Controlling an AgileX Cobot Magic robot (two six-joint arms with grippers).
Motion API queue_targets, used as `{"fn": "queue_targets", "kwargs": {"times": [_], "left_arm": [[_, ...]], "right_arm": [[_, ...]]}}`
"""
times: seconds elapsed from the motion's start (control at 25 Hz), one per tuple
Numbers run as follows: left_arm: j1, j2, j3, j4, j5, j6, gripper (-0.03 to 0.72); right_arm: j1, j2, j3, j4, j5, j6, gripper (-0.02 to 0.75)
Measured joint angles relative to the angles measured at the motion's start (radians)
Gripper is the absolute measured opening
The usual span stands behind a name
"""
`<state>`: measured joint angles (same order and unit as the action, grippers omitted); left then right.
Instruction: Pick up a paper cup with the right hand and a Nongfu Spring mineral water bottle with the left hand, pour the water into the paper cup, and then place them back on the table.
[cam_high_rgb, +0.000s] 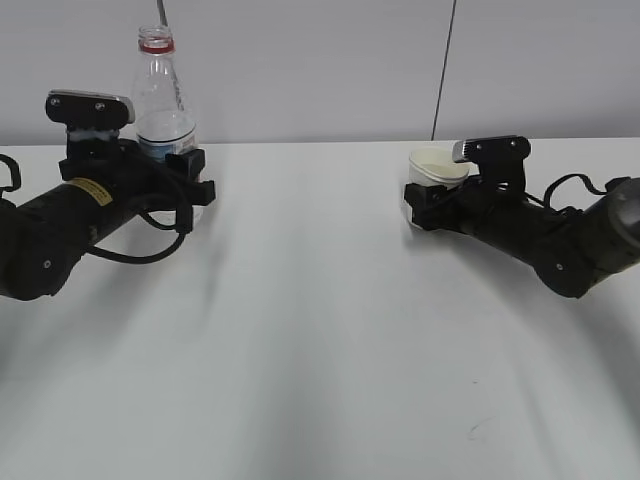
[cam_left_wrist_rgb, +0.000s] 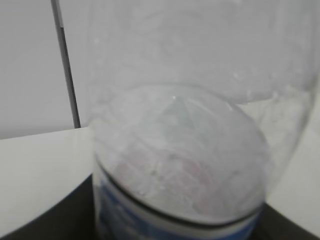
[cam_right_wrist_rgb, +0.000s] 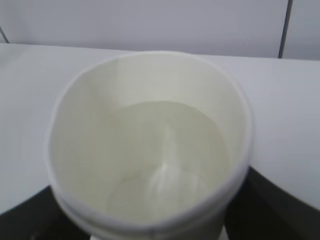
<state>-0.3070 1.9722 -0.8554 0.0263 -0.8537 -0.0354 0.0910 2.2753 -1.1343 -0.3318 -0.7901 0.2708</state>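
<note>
While the bottle (cam_high_rgb: 163, 100) stands straight up at about ten o'clock on the white bench (cam_high_rgb: 320, 340), the left claw (cam_high_rgb: 185, 175) is closed around its lower part, near the label. The bottle has no cap on, and a red ring sits around its neck. Some water fills the bottom part of it, and the top part is clear. From the left wrist camera, the bottle (cam_left_wrist_rgb: 200, 125) fills almost the whole view, and it looks blurry because it is so close. A white and blue band shows near the bottom of that view. Over at about two o'clock on the bench, the paper cup (cam_high_rgb: 437, 170) is held by the right claw (cam_high_rgb: 425, 200), which is closed on its sides. The cup stands upright with its open mouth facing up. From the right wrist camera, the cup (cam_right_wrist_rgb: 150, 145) shows water inside, with a pale shine on it. The cup and the bottle are well apart, one on each side of the bench. I cannot tell if the cup or the bottle touches the bench.
</note>
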Motion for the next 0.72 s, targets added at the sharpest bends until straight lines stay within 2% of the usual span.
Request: {"fn": "queue_targets", "kwargs": {"times": [0.48, 0.56, 0.72], "left_arm": [[0.0, 0.0, 0.0, 0.006, -0.001, 0.0, 0.387], [0.0, 0.0, 0.0, 0.007, -0.001, 0.0, 0.387], [0.0, 0.0, 0.0, 0.009, -0.001, -0.001, 0.387]], "right_arm": [[0.0, 0.023, -0.017, 0.011, -0.007, -0.01, 0.509], [0.0, 0.023, -0.017, 0.007, -0.007, -0.01, 0.538], [0.0, 0.023, -0.017, -0.004, -0.001, -0.011, 0.645]]}}
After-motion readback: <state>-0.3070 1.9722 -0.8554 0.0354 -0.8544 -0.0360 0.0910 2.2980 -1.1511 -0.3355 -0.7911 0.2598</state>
